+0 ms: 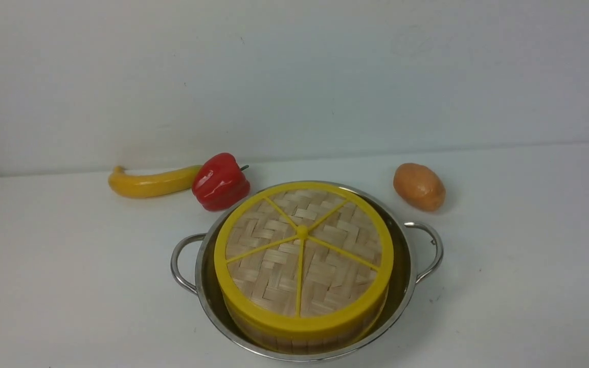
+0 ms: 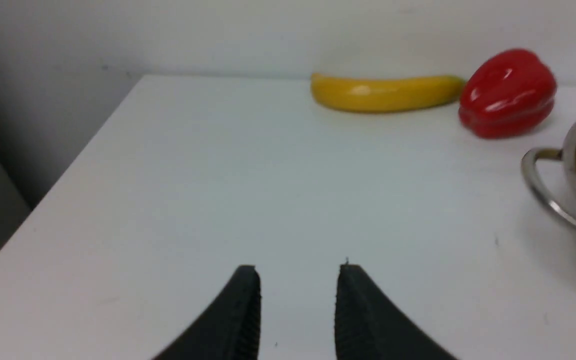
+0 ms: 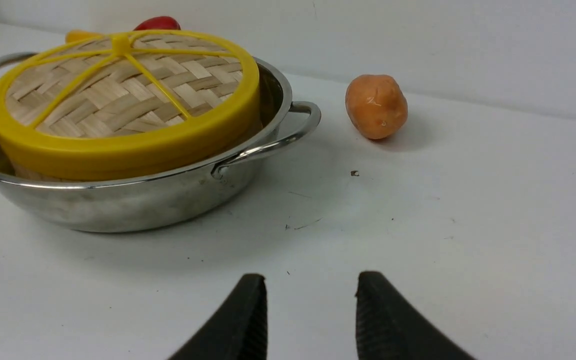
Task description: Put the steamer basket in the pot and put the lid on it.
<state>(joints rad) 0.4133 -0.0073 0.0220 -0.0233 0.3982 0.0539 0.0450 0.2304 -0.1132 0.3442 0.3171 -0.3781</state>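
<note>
White table (image 1: pixel 69 266) (scuffed), pale wall (image 1: pixel 294 76) behind.

Plain white wall (image 1: pixel 294 71) behind a white table (image 1: pixel 59 266); soft, even light

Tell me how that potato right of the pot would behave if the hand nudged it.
The potato looks rounded and egg-shaped, so it would probably roll or wobble rather than slide. Its glossy skin suggests a slippery grip. It lies apart from the pot, with bare table around it.
</note>
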